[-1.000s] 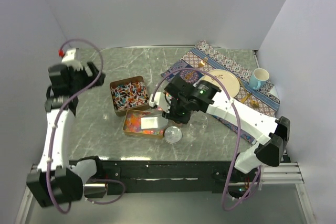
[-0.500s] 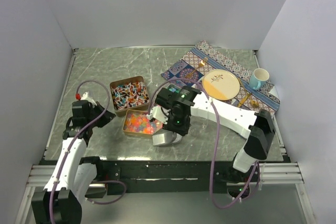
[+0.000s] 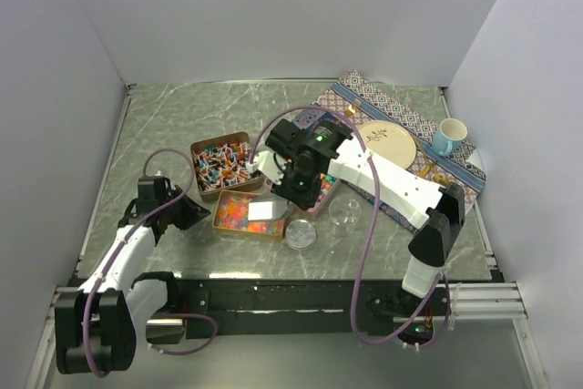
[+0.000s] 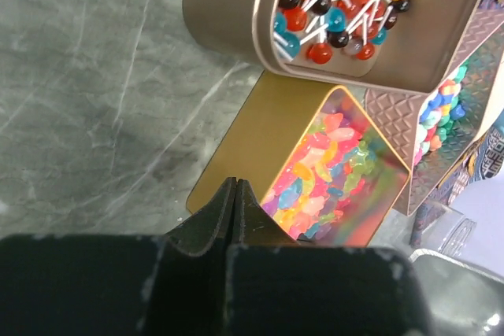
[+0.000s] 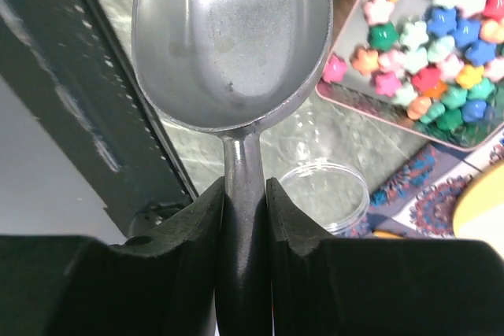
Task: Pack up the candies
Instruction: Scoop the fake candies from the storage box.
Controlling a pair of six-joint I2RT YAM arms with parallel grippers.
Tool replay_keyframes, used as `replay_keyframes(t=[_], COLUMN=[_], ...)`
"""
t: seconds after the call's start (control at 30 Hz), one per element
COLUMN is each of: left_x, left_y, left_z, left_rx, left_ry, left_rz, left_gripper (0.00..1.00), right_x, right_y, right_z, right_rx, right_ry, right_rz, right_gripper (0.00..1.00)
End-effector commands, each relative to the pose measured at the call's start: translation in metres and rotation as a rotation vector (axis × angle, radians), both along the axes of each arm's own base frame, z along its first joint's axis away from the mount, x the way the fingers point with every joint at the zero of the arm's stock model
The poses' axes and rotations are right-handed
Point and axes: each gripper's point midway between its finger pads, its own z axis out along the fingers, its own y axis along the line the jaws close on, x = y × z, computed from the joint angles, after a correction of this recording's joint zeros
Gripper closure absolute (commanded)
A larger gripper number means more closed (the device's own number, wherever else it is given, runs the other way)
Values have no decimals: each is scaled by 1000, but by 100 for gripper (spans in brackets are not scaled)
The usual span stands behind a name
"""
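Now, R fingers (image 5: 197,230) on scoop (image 5: 232,37), candies (image 5: 429,49) up-right

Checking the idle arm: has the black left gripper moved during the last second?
Yes. The left gripper moved rightward and toward the near edge of the grey marble table, ending beside the front copper-coloured rectangular tin.

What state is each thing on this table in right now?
left fingers: shut, holding nothing
right fingers: shut on the scoop's handle
scoop: empty
lollipop tin: open, filled
jelly bean tin: open, filled
star candy tin: open, filled
jar: open, lid off
lid: lying beside the jar
cup: upright
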Motion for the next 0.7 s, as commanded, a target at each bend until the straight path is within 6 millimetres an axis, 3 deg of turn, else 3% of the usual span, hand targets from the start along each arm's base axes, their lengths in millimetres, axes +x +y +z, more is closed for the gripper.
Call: replay_keyframes(t=[0.0, 0.2, 0.57, 0.67], left_x=[-1, -8, -18, -19], left_y=[-10, -31, -36, -37], left_z=[-3, 1, -2, -4], left_rx=[-31, -17, 19, 15], left_ry=[-5, -35, -10, -8], left_rz=[-14, -86, -91, -92], left_gripper=[99, 99, 99, 99], right_x=[-10, -5, 22, 27], right_y=[-31, -44, -51, -44], right_z=[-16, -36, -61, -63], right_rx=[-202, -316, -514, -533], right_ry=[12, 7, -88, -114], right_rz=[-2, -9, 9, 53], right_gripper=[100, 100, 100, 100])
